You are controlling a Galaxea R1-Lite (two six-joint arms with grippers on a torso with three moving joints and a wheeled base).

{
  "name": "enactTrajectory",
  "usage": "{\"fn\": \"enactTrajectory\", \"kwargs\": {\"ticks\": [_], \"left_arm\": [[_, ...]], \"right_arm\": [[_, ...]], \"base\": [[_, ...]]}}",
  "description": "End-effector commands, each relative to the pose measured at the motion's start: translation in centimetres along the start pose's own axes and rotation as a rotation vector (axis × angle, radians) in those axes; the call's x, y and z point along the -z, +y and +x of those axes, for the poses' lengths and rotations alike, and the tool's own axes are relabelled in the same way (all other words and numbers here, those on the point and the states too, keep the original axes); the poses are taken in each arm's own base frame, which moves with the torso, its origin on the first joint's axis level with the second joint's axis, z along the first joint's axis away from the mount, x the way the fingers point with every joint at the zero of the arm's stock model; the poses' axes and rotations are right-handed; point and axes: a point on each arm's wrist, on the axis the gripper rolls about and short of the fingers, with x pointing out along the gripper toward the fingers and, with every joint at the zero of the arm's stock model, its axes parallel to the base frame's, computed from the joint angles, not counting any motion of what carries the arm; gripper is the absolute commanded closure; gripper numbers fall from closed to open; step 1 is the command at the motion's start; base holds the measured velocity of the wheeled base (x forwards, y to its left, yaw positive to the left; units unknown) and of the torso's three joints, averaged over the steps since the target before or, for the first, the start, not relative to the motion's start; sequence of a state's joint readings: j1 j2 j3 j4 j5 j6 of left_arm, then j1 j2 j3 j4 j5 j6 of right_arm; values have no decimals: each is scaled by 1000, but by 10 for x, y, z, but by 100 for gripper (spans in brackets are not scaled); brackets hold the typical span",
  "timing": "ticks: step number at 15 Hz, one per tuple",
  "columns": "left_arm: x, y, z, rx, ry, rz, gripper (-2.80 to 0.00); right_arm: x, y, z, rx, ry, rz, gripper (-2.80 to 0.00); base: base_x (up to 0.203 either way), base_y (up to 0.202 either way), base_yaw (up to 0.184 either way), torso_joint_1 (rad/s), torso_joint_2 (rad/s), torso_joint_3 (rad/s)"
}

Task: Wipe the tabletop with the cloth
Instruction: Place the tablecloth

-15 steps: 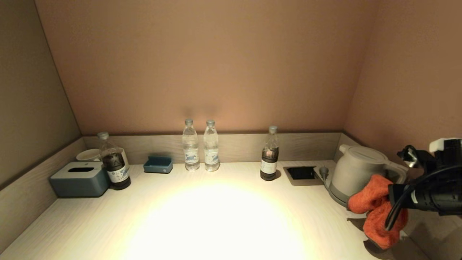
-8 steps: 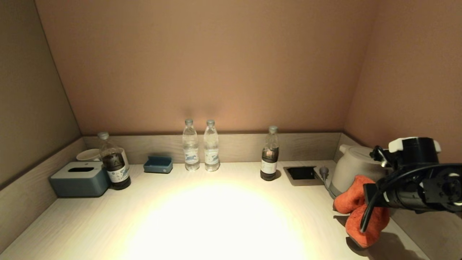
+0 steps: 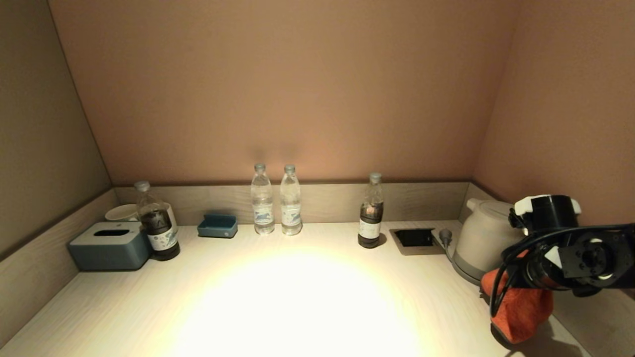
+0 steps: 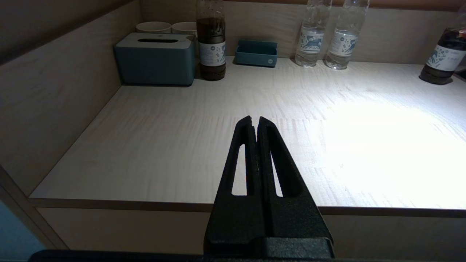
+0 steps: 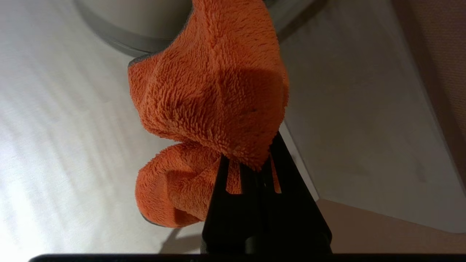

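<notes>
The orange cloth [image 3: 521, 310] hangs bunched from my right gripper [image 5: 251, 163], which is shut on its upper fold. It also shows in the right wrist view [image 5: 211, 94]. It hangs at the front right of the pale wooden tabletop [image 3: 297, 297], just in front of the kettle and close above the surface. I cannot tell whether it touches. In the head view the right wrist [image 3: 570, 258] hides the fingers. My left gripper [image 4: 255, 120] is shut and empty, parked before the table's front left edge.
A grey kettle [image 3: 483, 238] on its base stands at the right, with a black socket recess [image 3: 414, 238] beside it. Several bottles [image 3: 272, 201] line the back. A blue tissue box [image 3: 110, 245], a small blue tray [image 3: 217, 226] and cups are at the left. Walls enclose three sides.
My right wrist has turned to point downward and the cloth has dropped lower, closer to the tabletop by the kettle. Everything else stands as before.
</notes>
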State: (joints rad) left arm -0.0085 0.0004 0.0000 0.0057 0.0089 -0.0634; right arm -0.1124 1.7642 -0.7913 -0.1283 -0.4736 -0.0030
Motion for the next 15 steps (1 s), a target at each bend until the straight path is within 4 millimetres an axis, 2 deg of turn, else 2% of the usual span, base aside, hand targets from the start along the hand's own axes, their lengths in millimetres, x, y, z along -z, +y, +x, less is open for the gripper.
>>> {"fn": "enactTrajectory", "kwargs": {"ticks": [1,4,15], "left_arm": [[0,0,0,-1,0,-1,0],[0,0,0,-1,0,-1,0],[0,0,0,-1,0,-1,0]], "right_arm": [[5,4,14,104,41,8,0],[8,9,24,102,70,24,0],[10,17,37,25,71,41,0]], "base": [[0,0,0,0,0,0],[0,0,0,0,0,0],[0,0,0,0,0,0]]}}
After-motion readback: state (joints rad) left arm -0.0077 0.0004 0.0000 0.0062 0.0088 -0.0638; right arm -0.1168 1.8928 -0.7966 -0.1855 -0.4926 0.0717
